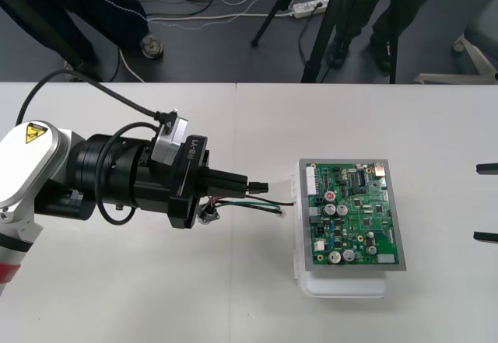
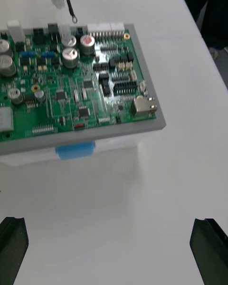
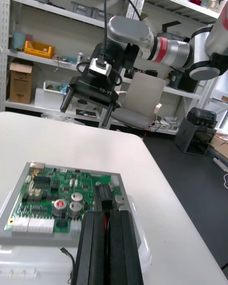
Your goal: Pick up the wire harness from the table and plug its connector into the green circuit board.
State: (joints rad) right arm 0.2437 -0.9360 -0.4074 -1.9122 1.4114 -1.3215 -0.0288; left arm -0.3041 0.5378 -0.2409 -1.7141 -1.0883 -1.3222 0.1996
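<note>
Green board [image 1: 354, 215] on a pale table [image 1: 156, 296], plug held just beside it.
Left gripper [image 1: 243, 180] has its black fingers closed on the wire harness [image 1: 253, 201]. The small black plug [image 1: 259, 186] sits at their tips, close to the board's left edge, and the thin wires trail beneath to the metal socket [image 1: 208, 215]. Right gripper [image 1: 486, 203] moves wide open at the table's right side.
</note>
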